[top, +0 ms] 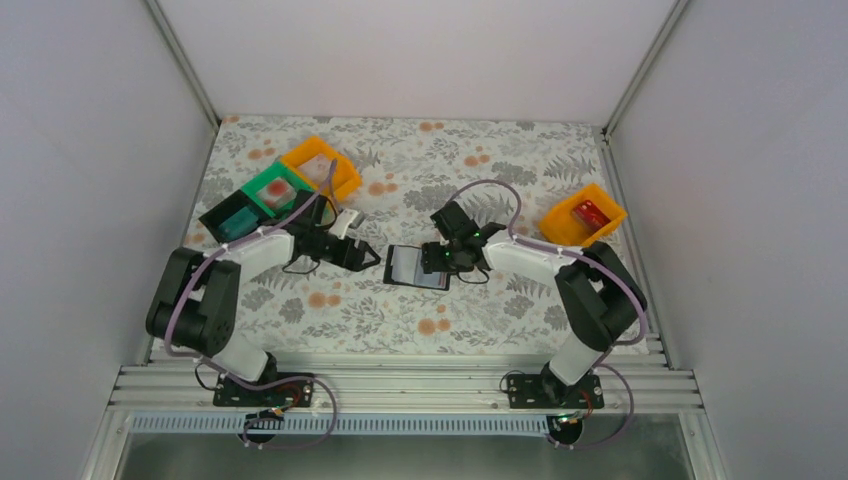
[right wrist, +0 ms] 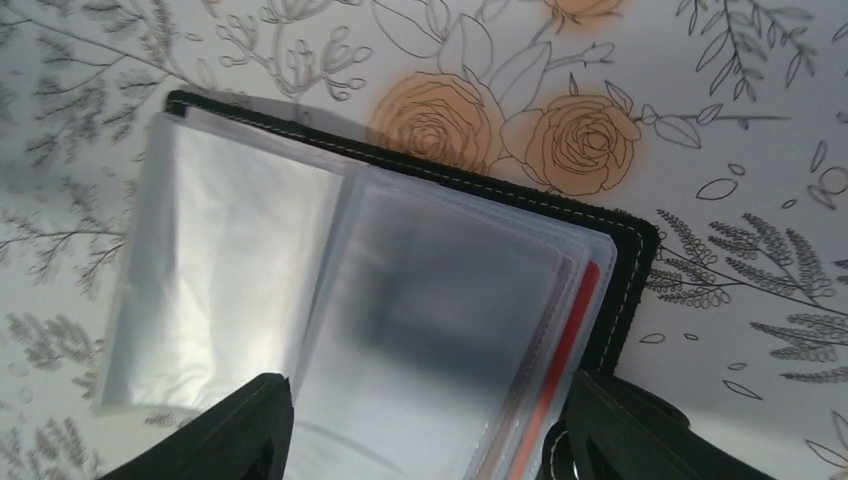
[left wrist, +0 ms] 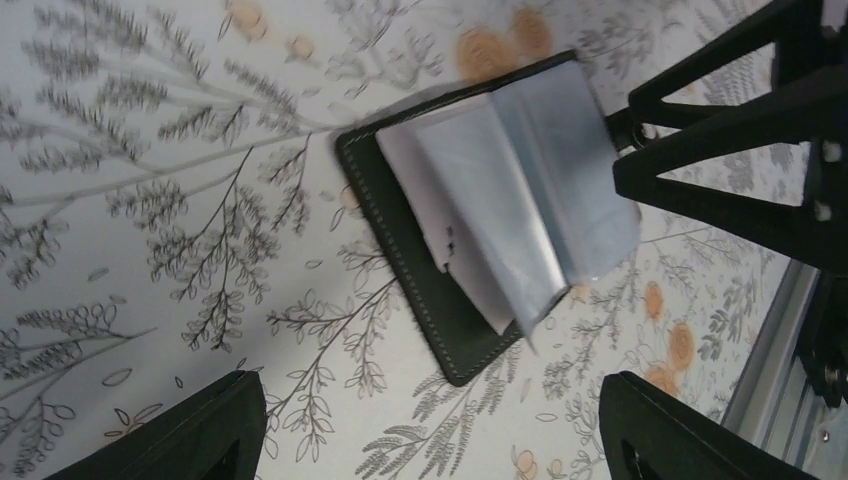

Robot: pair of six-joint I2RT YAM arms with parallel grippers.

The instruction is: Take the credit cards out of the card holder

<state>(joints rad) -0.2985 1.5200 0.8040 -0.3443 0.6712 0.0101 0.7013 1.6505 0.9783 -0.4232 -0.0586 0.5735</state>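
Note:
The card holder (top: 416, 268) lies open mid-table, a black wallet with clear plastic pockets (left wrist: 480, 215). In the right wrist view its pockets (right wrist: 420, 300) fan out, and the red edge of a credit card (right wrist: 572, 345) shows inside the right-hand stack. My right gripper (top: 436, 258) is over the holder's right side, its jaws open and standing either side of the pocket stack (right wrist: 430, 440). My left gripper (top: 366, 256) hovers just left of the holder, open, with only tablecloth between its fingers (left wrist: 430, 440).
Orange (top: 345, 178), green (top: 255, 182) and black (top: 215, 215) trays stand at the back left, each with a card-like piece inside. Another orange tray (top: 560, 228) at the right holds a red card (top: 592, 212). The right gripper's black fingers (left wrist: 730, 190) fill the left wrist view's upper right.

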